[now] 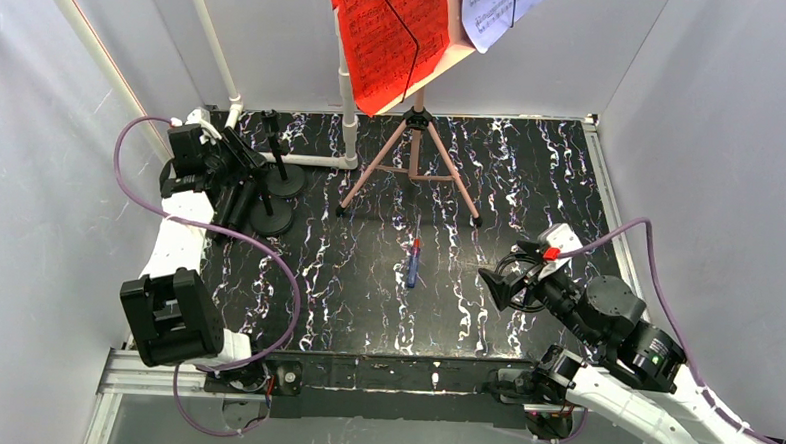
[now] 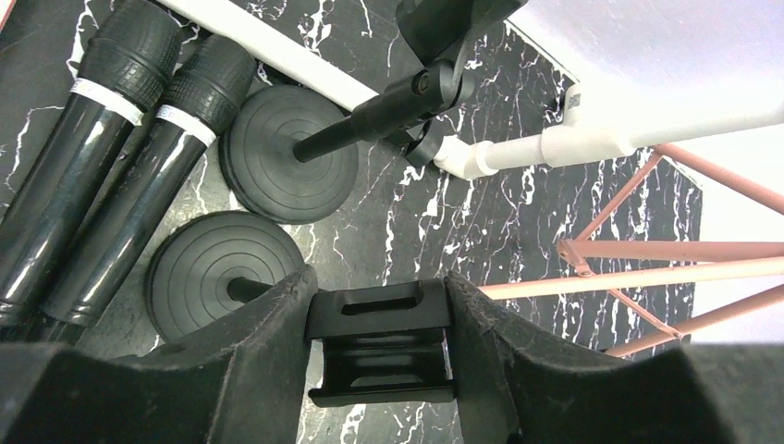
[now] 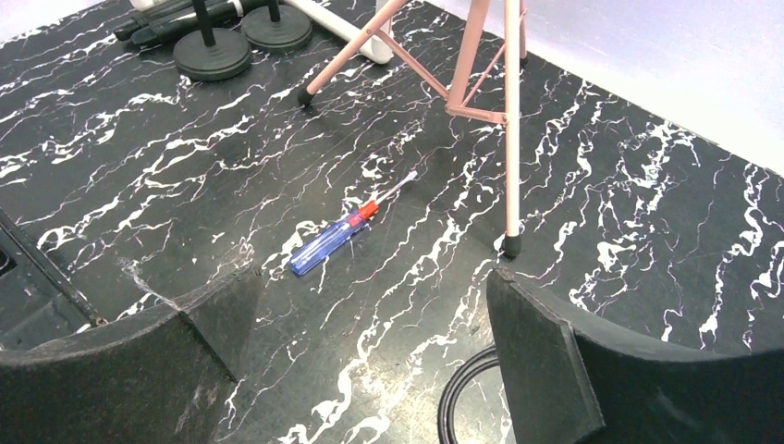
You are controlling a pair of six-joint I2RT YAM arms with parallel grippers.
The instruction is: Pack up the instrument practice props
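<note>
My left gripper point(image 2: 379, 296) is half open around the black clip point(image 2: 379, 365) that tops the near microphone stand, whose round base point(image 2: 217, 273) sits on the table. A second stand with its base point(image 2: 277, 166) is just beyond. Two black microphones point(image 2: 88, 139) lie side by side at the left. The pink tripod rack point(image 1: 412, 163) stands at the back, holding a red music sheet point(image 1: 387, 37) and a white one point(image 1: 498, 11). Near the front right my right gripper point(image 1: 501, 282) hovers open and empty point(image 3: 372, 277), close to a tripod foot point(image 3: 511, 245).
A blue and red screwdriver point(image 1: 412, 263) lies mid-table, ahead of the right gripper point(image 3: 333, 240). The white pipe frame point(image 1: 349, 110) runs along the back left, beside the stands point(image 2: 518, 153). Grey walls close in on three sides. A black cable loop point(image 3: 462, 398) lies under the right gripper.
</note>
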